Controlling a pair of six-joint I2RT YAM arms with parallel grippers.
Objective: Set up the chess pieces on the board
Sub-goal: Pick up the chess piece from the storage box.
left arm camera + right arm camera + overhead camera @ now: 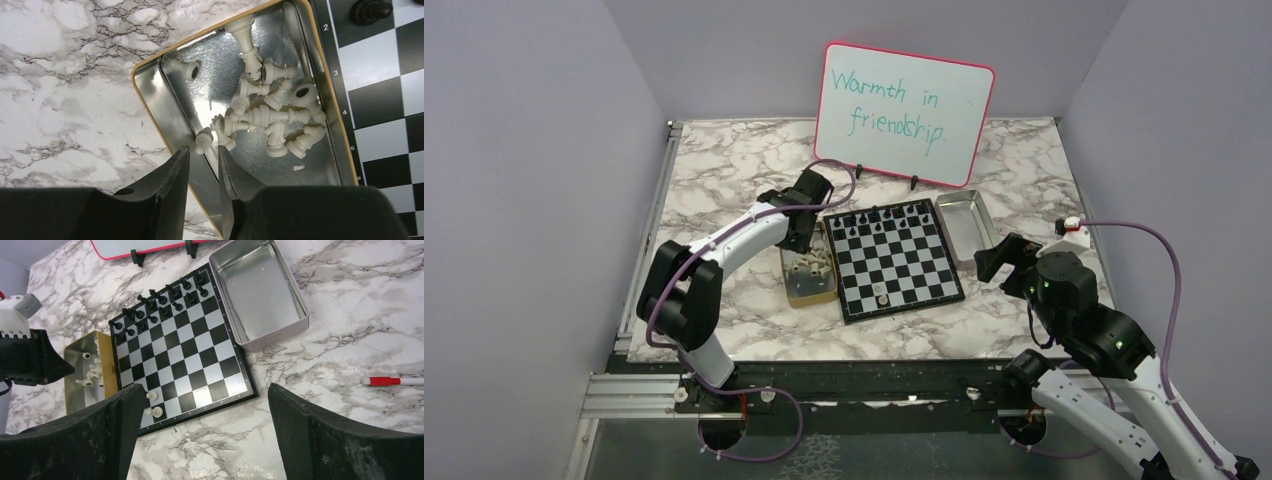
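The board (894,262) lies mid-table, with black chess pieces (884,218) filling its two far rows and two cream pieces (155,411) near its front left corner. Several cream pieces (272,112) lie heaped in the tan, metal-lined box (220,60) against the board's left edge. My left gripper (203,148) hangs low over that box's left wall. Its jaws stand a narrow gap apart, with nothing between them. A fallen cream pawn (203,140) lies just ahead of its fingertips. My right gripper (203,390) hovers wide open off the board's front right, holding nothing.
A silver tray (272,337) with nothing in it stands at the board's right edge. Behind the board a pink-framed whiteboard (904,112) stands upright. A red marker (385,381) lies on the marble to the right. Grey walls close in both sides.
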